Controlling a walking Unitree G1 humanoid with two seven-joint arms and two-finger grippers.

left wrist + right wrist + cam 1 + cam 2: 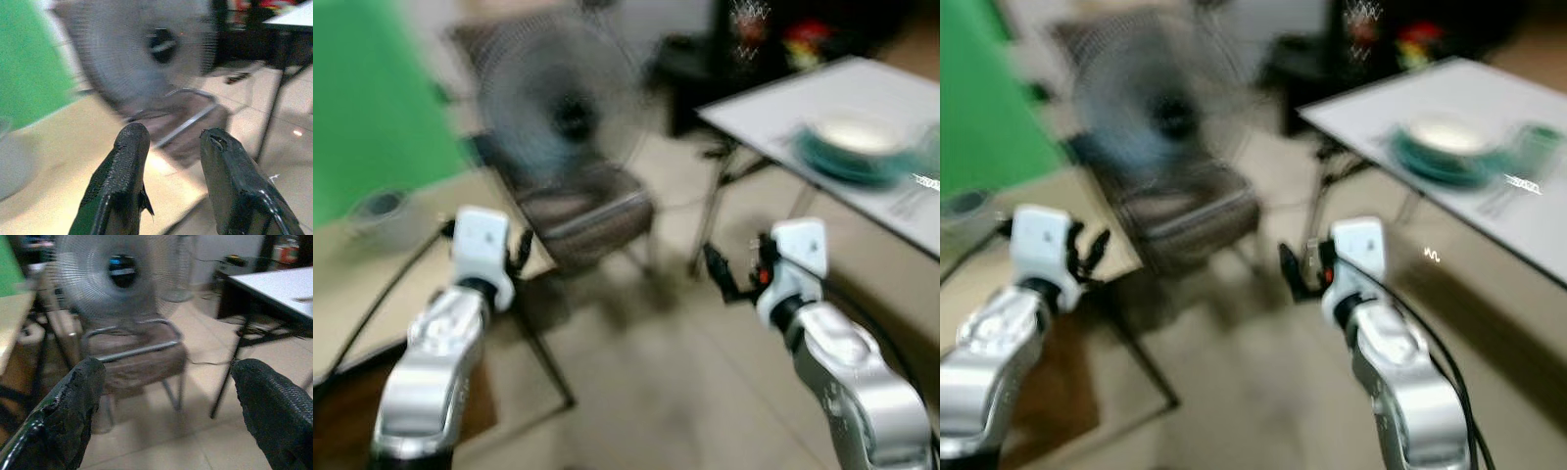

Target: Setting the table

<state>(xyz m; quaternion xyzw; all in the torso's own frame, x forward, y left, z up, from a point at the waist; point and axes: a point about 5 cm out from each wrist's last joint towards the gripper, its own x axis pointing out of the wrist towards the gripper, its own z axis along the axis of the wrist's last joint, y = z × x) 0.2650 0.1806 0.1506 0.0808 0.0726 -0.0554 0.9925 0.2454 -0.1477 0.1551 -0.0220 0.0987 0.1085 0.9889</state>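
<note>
**Q:** What did your head cameras show?

**A:** A blurred room. Your white bench stood ahead on the right. On it sat a teal plate with a pale bowl resting on top. Cutlery lay just beside the plate, toward the near edge, too smeared to tell piece by piece. A greenish cup stood just right of the plate.

**Q:** Where were your tools?

**A:** Both were raised, the left over the beige bench and the right over the tiled floor, well apart from the white bench. Your left tool had its fingers parted with nothing between them. Your right tool was spread wide and also held nothing.

**Q:** What else stood around you?

**A:** A brown chair with a metal frame stood straight ahead between the two arms. A large round fan stood in front of its back. On your left was a beige bench carrying a grey container, with a green panel behind it. A black cable ran from your left arm down across the beige bench.
</note>
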